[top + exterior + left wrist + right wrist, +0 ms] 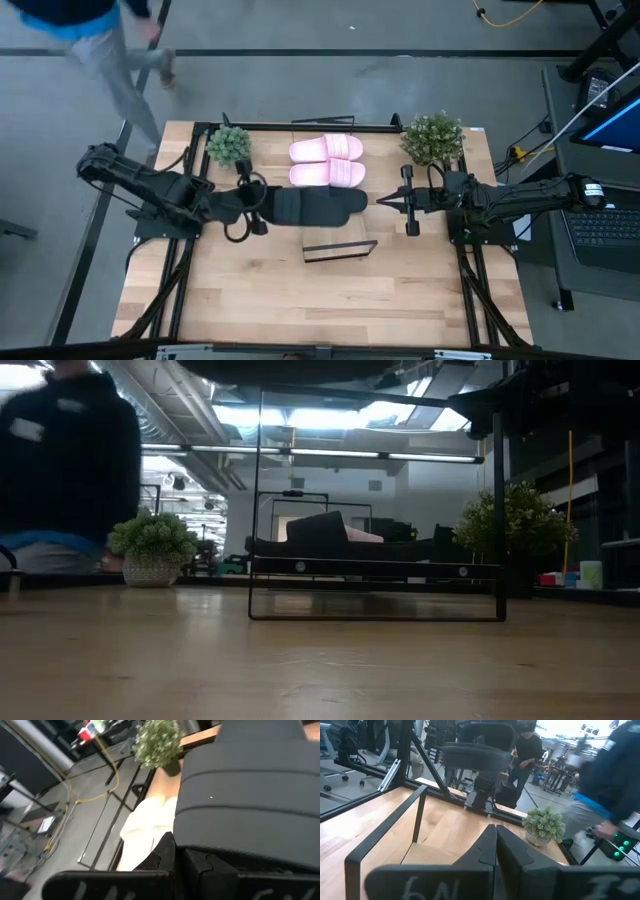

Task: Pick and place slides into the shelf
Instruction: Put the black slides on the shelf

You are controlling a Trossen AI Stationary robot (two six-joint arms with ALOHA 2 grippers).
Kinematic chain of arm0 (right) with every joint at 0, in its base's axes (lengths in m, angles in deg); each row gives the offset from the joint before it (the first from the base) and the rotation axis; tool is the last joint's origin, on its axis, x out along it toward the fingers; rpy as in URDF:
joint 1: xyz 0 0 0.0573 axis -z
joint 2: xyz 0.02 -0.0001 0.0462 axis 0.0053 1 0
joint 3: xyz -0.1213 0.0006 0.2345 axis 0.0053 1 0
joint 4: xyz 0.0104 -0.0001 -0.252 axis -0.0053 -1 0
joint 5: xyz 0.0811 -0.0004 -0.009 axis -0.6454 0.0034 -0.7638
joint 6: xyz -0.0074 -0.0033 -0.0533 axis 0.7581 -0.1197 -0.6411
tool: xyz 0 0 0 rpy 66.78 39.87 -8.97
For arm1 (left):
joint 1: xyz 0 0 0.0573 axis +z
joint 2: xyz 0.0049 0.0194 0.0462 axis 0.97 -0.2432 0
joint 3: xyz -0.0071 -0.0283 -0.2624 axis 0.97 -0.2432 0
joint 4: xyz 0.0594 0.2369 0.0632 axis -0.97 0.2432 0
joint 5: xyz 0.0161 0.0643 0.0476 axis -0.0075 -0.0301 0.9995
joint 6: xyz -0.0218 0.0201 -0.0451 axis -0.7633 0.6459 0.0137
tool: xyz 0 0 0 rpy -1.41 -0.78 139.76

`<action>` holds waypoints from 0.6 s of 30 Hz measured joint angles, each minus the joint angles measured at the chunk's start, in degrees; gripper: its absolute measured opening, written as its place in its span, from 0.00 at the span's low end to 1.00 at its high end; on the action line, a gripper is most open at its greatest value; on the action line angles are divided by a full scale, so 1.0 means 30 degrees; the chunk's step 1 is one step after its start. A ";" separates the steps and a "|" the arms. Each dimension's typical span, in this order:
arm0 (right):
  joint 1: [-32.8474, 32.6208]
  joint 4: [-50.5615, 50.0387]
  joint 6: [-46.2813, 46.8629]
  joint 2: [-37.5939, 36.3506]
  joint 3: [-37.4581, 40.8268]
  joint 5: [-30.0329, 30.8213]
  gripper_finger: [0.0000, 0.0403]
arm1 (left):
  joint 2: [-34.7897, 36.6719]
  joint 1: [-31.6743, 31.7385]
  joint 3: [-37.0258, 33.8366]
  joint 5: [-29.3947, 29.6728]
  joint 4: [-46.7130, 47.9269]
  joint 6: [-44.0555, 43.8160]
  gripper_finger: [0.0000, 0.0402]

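Observation:
My left gripper (268,206) is shut on a black slide (325,205) and holds it high above the table's middle. The slide also shows in the right wrist view (475,752) and along the top edge of the low view (290,368). The two pale pink slides (327,160) lie side by side, soles down, on the table's far middle. The shelf (340,250) stands nearer, below the held slide, with a dark frame (375,590). A second dark slide-like shape (320,530) shows behind it. My right gripper (383,201) is shut and empty, right of the held slide. My left gripper holds the black slide by the end toward the table's left (200,850). It comes at it level from the left, along the slide. One finger (165,852) shows beside the slide, and the slide hides the other. The slide sticks out rightward, about level and lifted clear.
Two potted plants stand at the far corners, one left (228,143) and one right (432,135). A black frame (300,125) runs along the far edge. A person (100,40) walks on the floor beyond the far left corner. Bare wood (320,310) lies near the front.

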 joint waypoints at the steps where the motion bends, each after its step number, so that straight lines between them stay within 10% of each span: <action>1: 0.0005 0.0030 0.0012 0.0000 -0.0007 -0.0002 0.04 | 0.0000 0.0321 -0.0217 -0.0101 -0.0270 0.0041 0.00; 18: 0.0004 0.0020 0.0041 0.0001 -0.0007 -0.0010 0.04 | 0.0678 0.4818 -0.6646 -0.6534 -1.0645 0.1595 0.00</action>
